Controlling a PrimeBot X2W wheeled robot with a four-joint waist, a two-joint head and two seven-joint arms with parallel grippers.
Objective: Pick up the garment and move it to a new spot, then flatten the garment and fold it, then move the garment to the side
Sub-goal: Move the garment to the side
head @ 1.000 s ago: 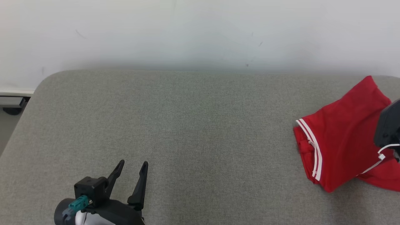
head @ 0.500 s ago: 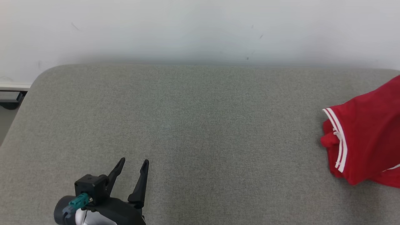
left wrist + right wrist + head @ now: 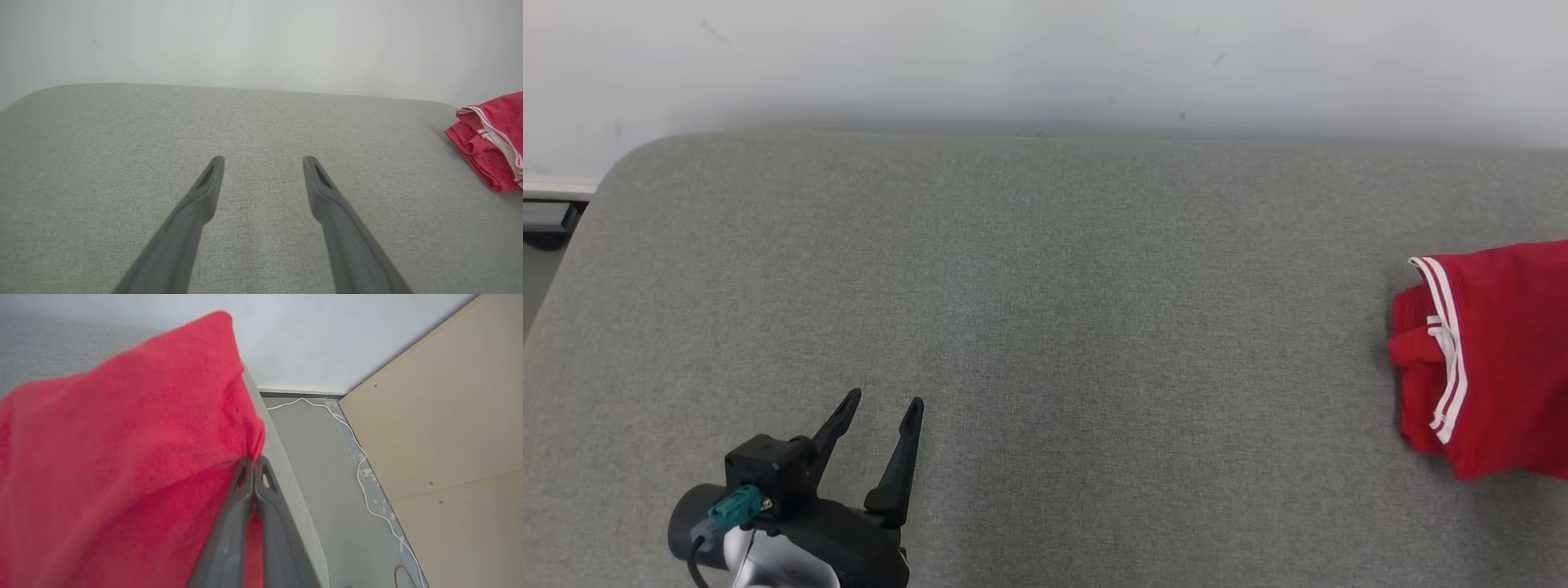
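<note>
The garment (image 3: pixel 1494 359) is red with white stripes along one hem. It lies folded at the right end of the grey padded table (image 3: pixel 1045 310). In the left wrist view the garment (image 3: pixel 492 143) sits far off to the right. My left gripper (image 3: pixel 880 407) hovers over the near left part of the table, open with nothing between its fingers (image 3: pixel 208 183). In the right wrist view my right gripper (image 3: pixel 254 459) is shut, its tips pinching a fold of the red garment (image 3: pixel 122 457) at the table's right edge.
A white wall (image 3: pixel 1045 57) runs behind the table. Beyond the table's right edge lie a grey floor (image 3: pixel 322 457) with a white cable (image 3: pixel 359 465) and a tan board (image 3: pixel 441 416). The table's left corner (image 3: pixel 629 163) is rounded.
The garment has slid rightward, now partly past the head view's right edge. The head camera has shifted a little. My left gripper stays put and open.
</note>
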